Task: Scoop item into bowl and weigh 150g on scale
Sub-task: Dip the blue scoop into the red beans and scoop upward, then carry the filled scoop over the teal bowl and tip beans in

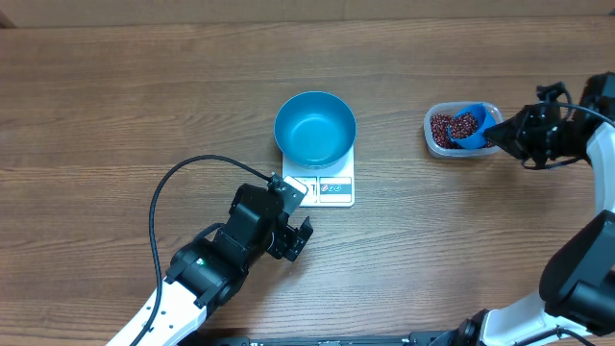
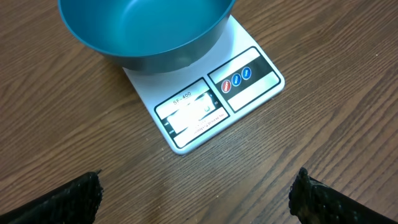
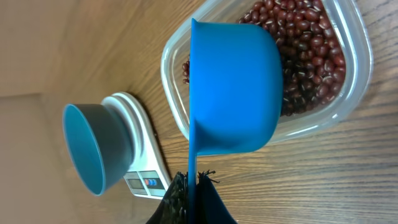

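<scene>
**Beans (image 3: 305,37) lie in the tub (image 3: 359,68) near the right edge; the bowl (image 1: 315,128) stands on the scale (image 2: 249,81)**

Nearest us, toward the near edge of the worktop (image 1: 115,86) and left of its middle, we find the left claw (image 2: 198,186). Its jaws are spread as wide as they go, with nothing between them. It hangs over bare wood, apart from everything, and points at the front of the scale.

Just beyond it we see the flat white scale, its display and label panels along the side facing the near edge. On it stands the round blue bowl, upright, its rim reaching past the scale's far side.

Farther off, well to the right and close to the worktop's right edge, the clear tub holds the maroon heap. There the right claw (image 3: 193,190) is clamped tight on the thin handle of a small blue scoop (image 3: 233,87). The scoop's cup is over the tub, inside its rim, and from above we make out some beans in the cup as well. Whether the cup touches the heap we cannot tell. Tub and scale are well apart.
</scene>
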